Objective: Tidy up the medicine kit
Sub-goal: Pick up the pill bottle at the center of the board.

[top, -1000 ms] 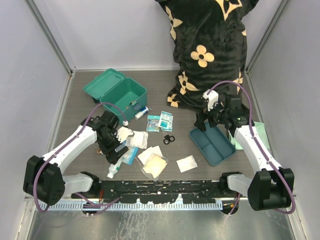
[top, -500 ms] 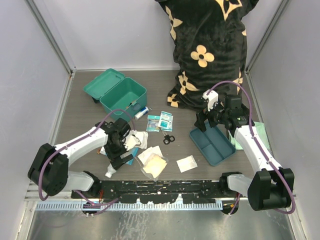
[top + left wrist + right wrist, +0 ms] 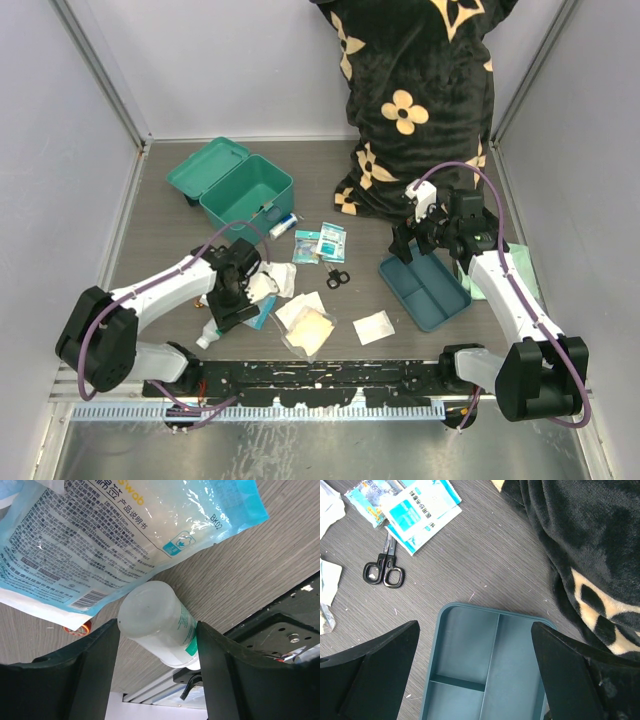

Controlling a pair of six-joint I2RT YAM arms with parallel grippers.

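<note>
Though open, medicine kit (image 3: 240,195) mostly bare.

Left wrist view: the bottle (image 3: 160,625) sits between the fingers (image 3: 95,670) of the left pincer (image 3: 158,626) with no gap showing on either side. Whether they press on it, cannot tell. Its lower end runs in behind one finger.

The blue packet (image 3: 100,545) is cut off by the top and left edges. A small orange thing (image 3: 77,628) is mostly under it; unidentifiable.

From above, the pincer covers most of the bottle, with only one end sticking out.

Right wrist view: the near end of the tray (image 3: 470,645) is cut off by the bottom edge. The blanket (image 3: 580,540) is cut off at the top and right.

From above, the green cloth (image 3: 527,262) is mostly under the right arm. The contents of the medicine kit (image 3: 225,228) are too small to tell.
</note>
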